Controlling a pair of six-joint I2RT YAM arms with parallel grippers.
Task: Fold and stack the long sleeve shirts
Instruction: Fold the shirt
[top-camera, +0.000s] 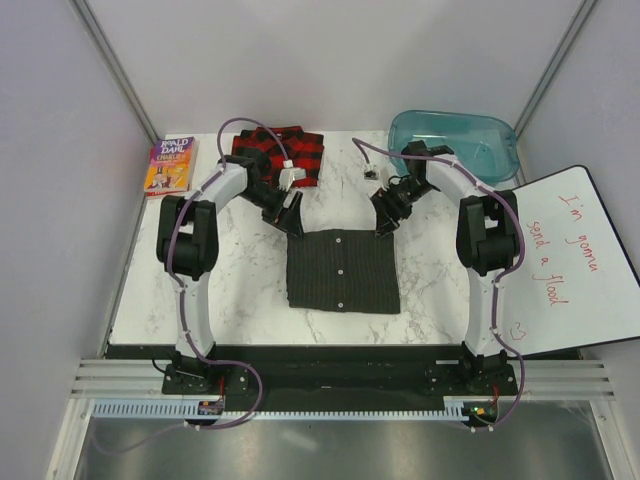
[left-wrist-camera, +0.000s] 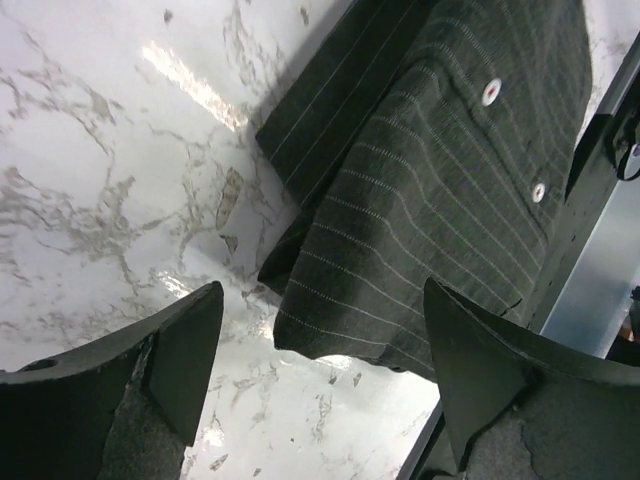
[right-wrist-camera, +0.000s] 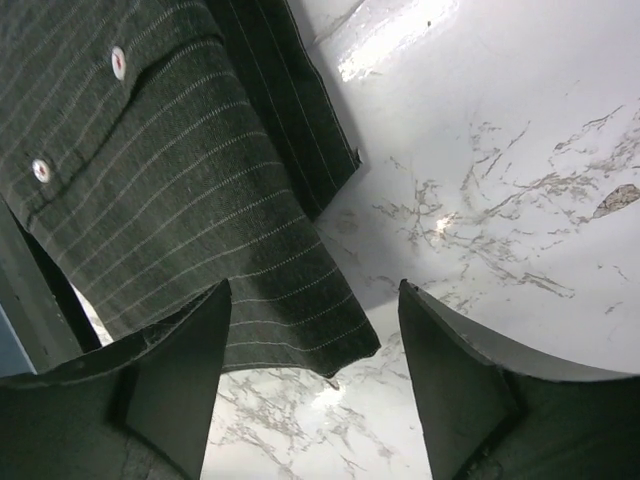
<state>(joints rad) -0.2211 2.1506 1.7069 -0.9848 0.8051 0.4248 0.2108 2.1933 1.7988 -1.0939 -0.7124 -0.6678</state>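
Left hand and right hand, both spread and empty, hover over the far corners of the folded charcoal shirt on the desk; the plaid shirt lies at 11 o'clock, nearer the left.

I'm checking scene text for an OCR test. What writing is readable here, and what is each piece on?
"ROALD DAHL": top of the paperback book cover.
"CHARLIE": same cover, just below; the rest of the title is too small to read.
"I'm gonna send a flood": red handwriting on the whiteboard.
No writing shows on the pinstriped shirt or the plaid shirt.
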